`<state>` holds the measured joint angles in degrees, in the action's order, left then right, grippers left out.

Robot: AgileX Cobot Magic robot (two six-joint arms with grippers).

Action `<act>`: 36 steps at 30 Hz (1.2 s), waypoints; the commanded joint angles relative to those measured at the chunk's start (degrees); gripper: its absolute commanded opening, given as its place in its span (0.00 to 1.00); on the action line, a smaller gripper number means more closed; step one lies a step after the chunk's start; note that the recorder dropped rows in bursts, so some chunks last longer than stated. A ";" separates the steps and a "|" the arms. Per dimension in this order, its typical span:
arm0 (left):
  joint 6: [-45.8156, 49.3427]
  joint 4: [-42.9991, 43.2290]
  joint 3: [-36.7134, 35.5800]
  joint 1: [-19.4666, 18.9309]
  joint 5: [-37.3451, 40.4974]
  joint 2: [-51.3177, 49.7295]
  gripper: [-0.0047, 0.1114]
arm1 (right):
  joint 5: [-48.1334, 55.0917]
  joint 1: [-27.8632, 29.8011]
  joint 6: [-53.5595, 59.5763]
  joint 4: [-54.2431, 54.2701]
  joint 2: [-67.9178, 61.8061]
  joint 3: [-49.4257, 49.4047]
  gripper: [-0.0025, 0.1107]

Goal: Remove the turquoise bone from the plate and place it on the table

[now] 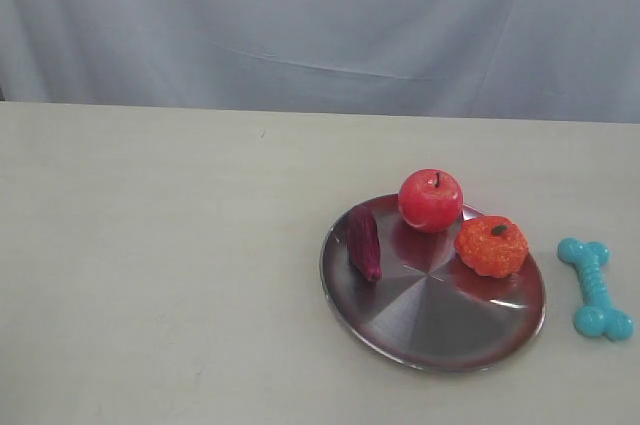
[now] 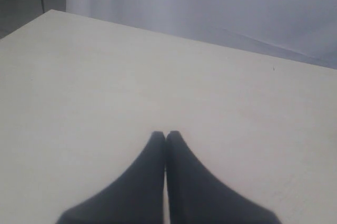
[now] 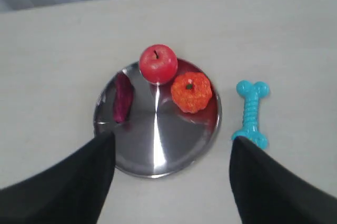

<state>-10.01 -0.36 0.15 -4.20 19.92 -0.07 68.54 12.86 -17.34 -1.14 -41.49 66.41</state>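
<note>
The turquoise bone (image 1: pixel 596 288) (image 3: pixel 251 113) lies flat on the table (image 1: pixel 160 265), just right of the plate (image 1: pixel 440 330) (image 3: pixel 158 150) and apart from its rim. The shiny dark plate holds a red apple (image 1: pixel 430 199), an orange pumpkin toy (image 1: pixel 491 245) and a dark purple oblong item (image 1: pixel 364 242). My right gripper (image 3: pixel 172 138) hangs open high above the plate's near side, holding nothing; one finger overlaps the bone's end in the right wrist view. My left gripper (image 2: pixel 166 134) is shut and empty over bare table. Neither gripper shows in the exterior view.
A pale cloth backdrop (image 1: pixel 320 25) hangs behind the table's far edge. The table's left corner and edge (image 2: pixel 47 16) show in the left wrist view, with a dark floor beyond.
</note>
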 commanded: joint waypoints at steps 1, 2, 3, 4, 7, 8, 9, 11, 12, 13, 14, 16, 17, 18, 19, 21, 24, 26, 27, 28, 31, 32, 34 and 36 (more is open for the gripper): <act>-0.11 0.36 -0.15 -0.26 -0.31 0.07 0.04 | 1.42 -1.76 -2.60 -0.40 12.93 -0.99 0.55; -0.11 0.36 -0.15 -0.26 -0.31 0.07 0.04 | 1.15 -1.76 -2.87 -0.40 15.08 -1.61 0.55; -0.11 0.36 -0.15 -0.26 -0.31 0.07 0.04 | 0.28 -1.76 -2.87 -0.40 17.10 -2.23 0.55; -0.11 0.36 -0.15 -0.26 -0.31 0.07 0.04 | -0.72 -1.76 -2.76 -0.40 19.81 -3.41 0.55; -0.11 0.36 -0.15 -0.26 -0.31 0.07 0.04 | -4.46 -1.76 -1.82 -0.45 24.81 -7.70 0.55; -0.11 0.36 -0.15 -0.26 -0.31 0.07 0.04 | -5.48 -1.76 -1.47 -0.45 25.85 -9.22 0.55; -0.11 0.36 -0.15 -0.26 -0.31 0.07 0.04 | -6.79 -1.76 -1.05 -0.45 26.91 -11.19 0.54; -0.11 0.36 -0.15 -0.26 -0.31 0.07 0.04 | -9.37 -1.76 -0.48 -0.45 28.20 -14.65 0.48; -0.11 0.36 -0.15 -0.26 -0.31 0.07 0.04 | -11.31 -1.76 -0.25 -0.45 28.40 -16.48 0.42; -0.11 0.36 -0.15 -0.26 -0.31 0.07 0.04 | -13.63 -1.76 0.04 -0.45 28.53 -18.22 0.34; -0.11 0.36 -0.15 -0.26 -0.31 0.07 0.04 | -15.92 -1.76 0.04 -0.45 28.63 -19.77 0.27; -0.11 0.36 -0.15 -0.26 -0.31 0.07 0.04 | -20.56 -1.76 0.04 -0.45 28.63 -22.38 0.11; -0.11 0.36 -0.15 -0.26 -0.31 0.07 0.04 | -21.98 -1.76 0.04 -0.45 28.63 -23.18 0.06; -0.11 0.36 -0.15 -0.26 -0.31 0.07 0.04 | -22.96 -1.76 -0.19 -0.35 28.63 -23.88 0.02; -0.11 0.36 -0.15 -0.26 -0.31 0.07 0.04 | -23.23 -1.76 -0.45 -0.22 28.63 -24.27 0.02; -0.11 0.36 -0.15 -0.26 -0.31 0.07 0.04 | -22.75 -1.76 -0.69 -0.22 28.63 -24.53 0.02; -0.11 0.36 -0.15 -0.26 -0.31 0.07 0.04 | -22.61 -1.76 -0.69 -0.22 28.63 -24.53 0.02; -0.11 0.36 -0.15 -0.26 -0.31 0.07 0.04 | -22.61 -1.76 -0.69 -0.22 28.63 -24.53 0.02; -0.11 0.36 -0.15 -0.26 -0.31 0.07 0.04 | -22.61 -1.76 -0.69 -0.22 28.63 -24.53 0.02; -0.11 0.36 -0.15 -0.26 -0.31 0.07 0.04 | -22.61 -1.76 -0.69 -0.22 28.63 -24.53 0.02; -0.11 0.36 -0.15 -0.26 -0.31 0.07 0.04 | -22.61 -1.76 -0.69 -0.22 28.63 -24.53 0.02; -0.11 0.36 -0.15 -0.26 -0.31 0.07 0.04 | -22.76 -1.76 -0.76 -0.22 28.63 -24.53 0.02; -0.11 0.36 -0.15 -0.26 -0.31 0.07 0.04 | -24.61 -1.76 -0.22 -1.81 28.63 -24.53 0.02; -0.11 0.36 -0.15 -0.26 -0.31 0.07 0.04 | -27.39 -1.76 -0.22 -3.03 28.63 -24.53 0.02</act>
<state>-10.01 -0.36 0.15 -4.20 19.92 -0.07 44.97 11.33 -18.04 -2.08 -13.17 42.08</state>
